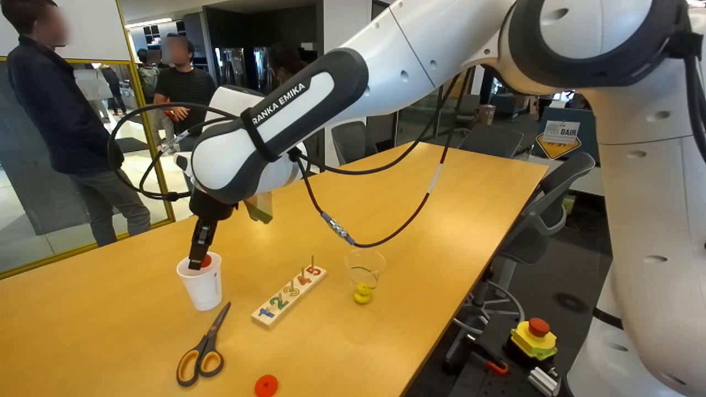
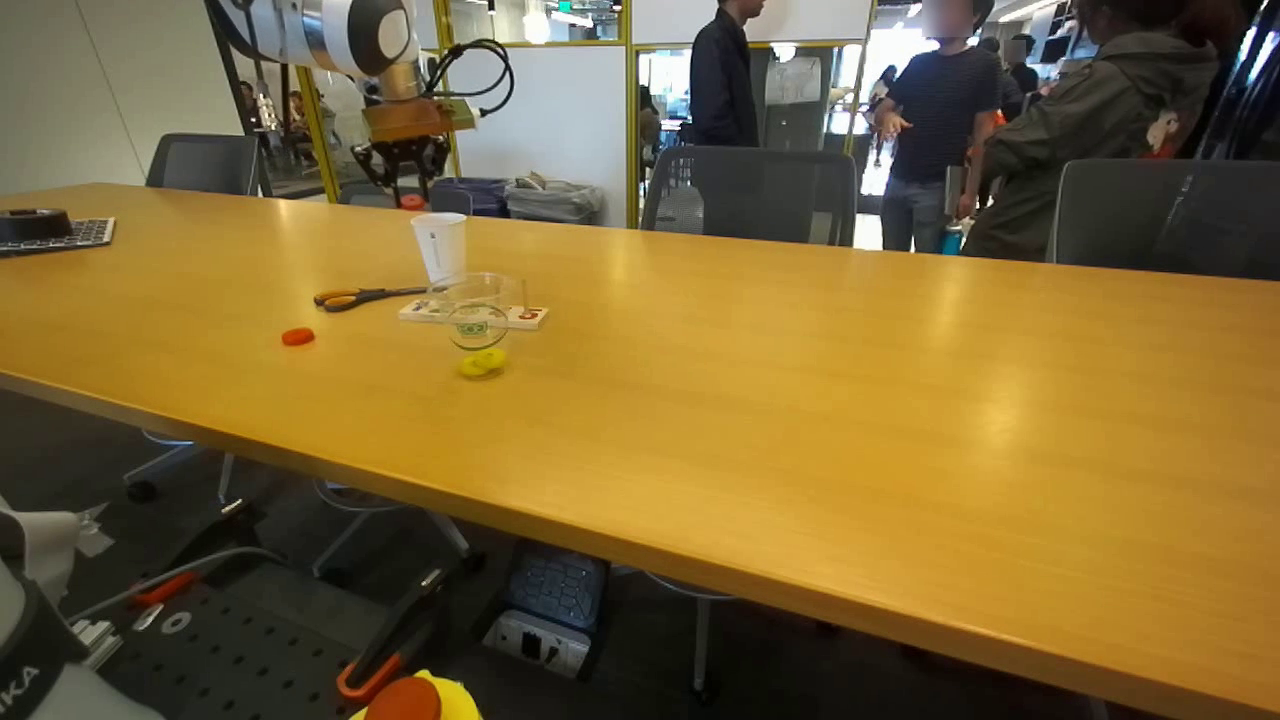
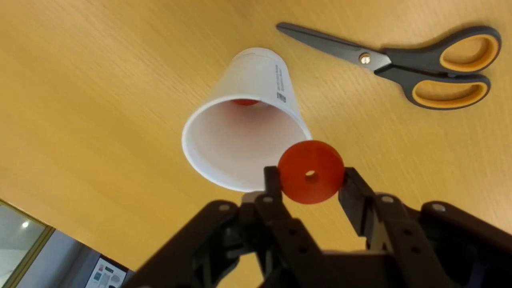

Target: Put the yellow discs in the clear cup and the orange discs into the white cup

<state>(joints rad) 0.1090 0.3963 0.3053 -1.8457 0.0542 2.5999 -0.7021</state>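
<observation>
Pinched at its edges between the two fingertips, an orange disc (image 3: 310,158) is held by my gripper (image 3: 310,178). It hangs above the table close to the white cup (image 3: 256,78), overlapping the cup's rim in the wrist view. The cup stands upright, and a bit of orange disc (image 3: 245,102) shows inside it. On the table, beyond the scissors' handles, lies another orange disc (image 1: 266,385). Yellow discs (image 1: 362,294) rest at the bottom of the clear cup (image 1: 365,264), which both exterior views show upright.
Scissors (image 1: 203,350) with yellow-lined handles lie beside the white cup. A white strip (image 1: 289,296) with coloured numbers and upright pegs sits between the two cups. A black roll (image 2: 35,225) and a keyboard (image 2: 93,233) are at the table's far end. Several people stand behind the table.
</observation>
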